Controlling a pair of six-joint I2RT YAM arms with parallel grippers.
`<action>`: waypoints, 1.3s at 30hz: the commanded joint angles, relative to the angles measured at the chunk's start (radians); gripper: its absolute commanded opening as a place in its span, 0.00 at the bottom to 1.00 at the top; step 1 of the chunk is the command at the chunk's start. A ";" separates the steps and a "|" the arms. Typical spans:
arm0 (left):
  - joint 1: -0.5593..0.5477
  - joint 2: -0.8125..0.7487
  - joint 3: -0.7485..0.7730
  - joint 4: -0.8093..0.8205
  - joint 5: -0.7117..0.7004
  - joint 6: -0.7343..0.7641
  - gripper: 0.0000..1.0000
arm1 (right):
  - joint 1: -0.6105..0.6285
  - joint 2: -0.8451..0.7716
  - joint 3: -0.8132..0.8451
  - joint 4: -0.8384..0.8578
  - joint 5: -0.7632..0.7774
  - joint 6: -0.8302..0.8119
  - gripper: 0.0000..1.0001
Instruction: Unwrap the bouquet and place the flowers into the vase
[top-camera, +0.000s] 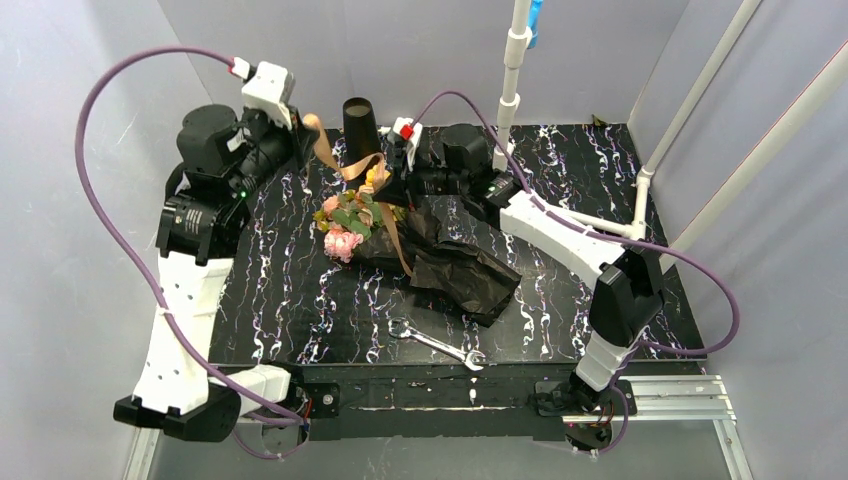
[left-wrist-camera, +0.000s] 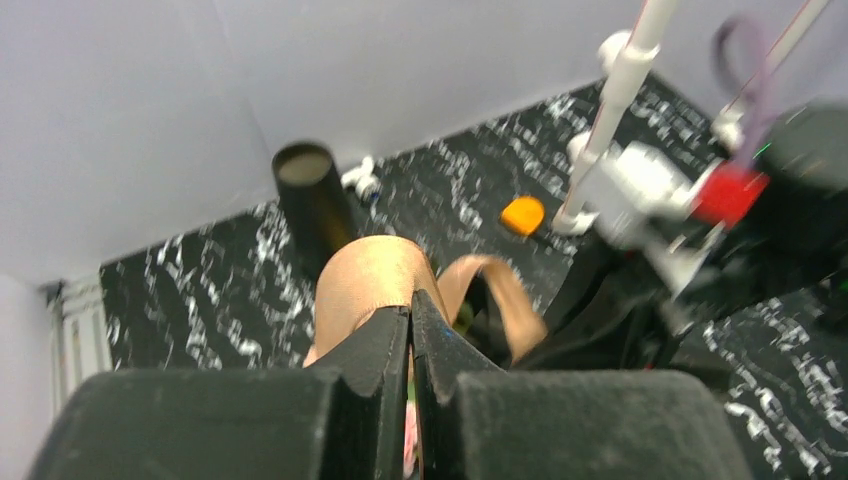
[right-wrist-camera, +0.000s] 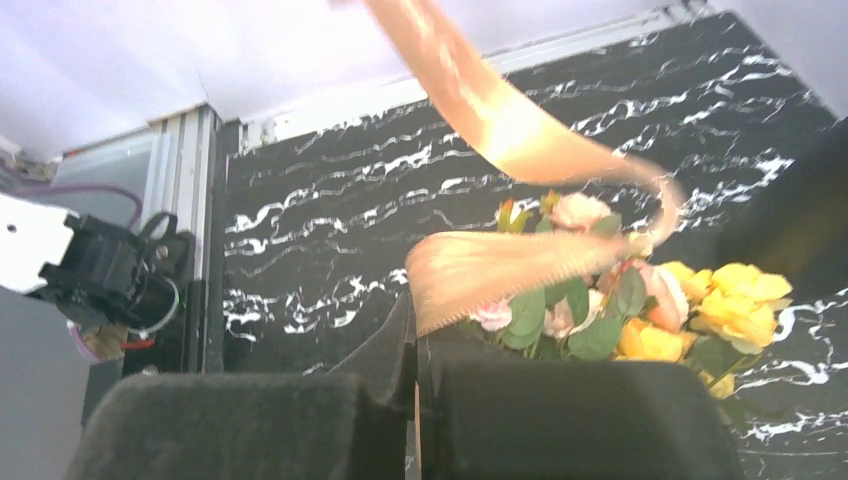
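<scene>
The bouquet lies on the table, its pink and yellow flowers pointing left out of crinkled black wrapping paper. A tan ribbon rises from it to my left gripper, which is shut on it. In the left wrist view the ribbon loops out of the closed left gripper. My right gripper is shut on another stretch of ribbon just above the flowers; its closed tips pinch the ribbon's edge. The black vase stands upright behind the bouquet and also shows as the vase.
A metal wrench lies near the front edge. A white pipe post stands at the back, with more white pipes along the right side. A small orange object sits near the post's foot. Grey walls enclose the table.
</scene>
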 joint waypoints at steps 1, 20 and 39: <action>0.020 -0.058 -0.127 -0.122 -0.118 0.054 0.00 | -0.003 -0.075 0.106 0.016 0.053 0.066 0.01; 0.033 -0.291 -0.544 -0.082 0.236 0.049 0.52 | -0.044 -0.022 0.580 -0.023 0.097 0.136 0.01; 0.029 -0.088 -0.424 0.447 0.465 -0.052 0.98 | -0.045 0.014 0.740 0.009 0.032 0.177 0.01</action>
